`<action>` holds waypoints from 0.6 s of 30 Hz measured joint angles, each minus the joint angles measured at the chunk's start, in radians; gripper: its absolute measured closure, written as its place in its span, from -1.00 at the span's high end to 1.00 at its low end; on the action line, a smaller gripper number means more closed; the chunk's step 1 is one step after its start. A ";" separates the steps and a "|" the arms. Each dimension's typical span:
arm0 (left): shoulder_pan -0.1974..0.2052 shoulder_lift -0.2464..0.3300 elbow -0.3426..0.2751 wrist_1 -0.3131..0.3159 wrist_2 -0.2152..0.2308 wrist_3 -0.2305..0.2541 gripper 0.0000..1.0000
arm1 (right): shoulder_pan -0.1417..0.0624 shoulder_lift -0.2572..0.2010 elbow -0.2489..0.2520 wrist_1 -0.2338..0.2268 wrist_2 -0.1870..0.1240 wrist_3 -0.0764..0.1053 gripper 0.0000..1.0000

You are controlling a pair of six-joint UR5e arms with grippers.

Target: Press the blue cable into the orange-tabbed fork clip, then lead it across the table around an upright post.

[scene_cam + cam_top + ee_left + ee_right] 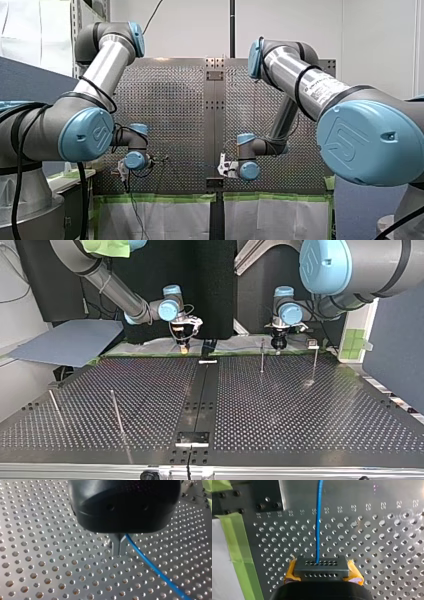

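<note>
**BOTH GRIPPERS CLAMPED ON THE BLUE CABLE**

Verify the left gripper (119, 553): its metal fingers are pinched together on the blue cable (156, 570), just above the perforated table (50, 555). The cable leads off low over the table. The yellow-padded right gripper (321, 566) is likewise closed on the cable. Note both grippers at the table's edge nearest the arms, with two upright posts (262, 355) on the table near the left one.
</note>
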State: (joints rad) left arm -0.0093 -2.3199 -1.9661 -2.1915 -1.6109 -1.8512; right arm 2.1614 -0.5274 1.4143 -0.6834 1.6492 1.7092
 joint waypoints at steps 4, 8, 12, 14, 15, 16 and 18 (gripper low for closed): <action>0.004 0.000 0.000 0.008 0.014 0.000 -0.48 | -0.006 0.000 -0.008 0.014 0.000 -0.001 -1.00; 0.007 0.000 0.000 0.033 0.013 0.000 0.42 | -0.008 0.000 -0.009 0.022 0.000 -0.005 -1.00; 0.009 0.000 0.000 0.047 0.012 0.000 0.76 | -0.008 0.000 -0.009 0.025 0.000 -0.007 -1.00; 0.010 0.000 0.000 0.050 0.018 0.000 1.00 | -0.008 0.000 -0.010 0.025 0.000 -0.007 -1.00; 0.011 0.000 0.000 0.050 0.019 -0.001 1.00 | -0.008 0.000 -0.010 0.025 0.000 -0.008 -1.00; 0.012 0.000 0.000 0.048 0.019 -0.001 1.00 | -0.008 0.000 -0.009 0.025 0.000 -0.008 -1.00; 0.014 0.000 0.000 0.037 0.011 0.004 1.00 | -0.008 0.000 -0.009 0.026 0.000 -0.008 -1.00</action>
State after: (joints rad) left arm 0.0048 -2.3197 -1.9661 -2.1544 -1.5999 -1.8471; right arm 2.1530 -0.5273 1.4049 -0.6577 1.6492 1.7016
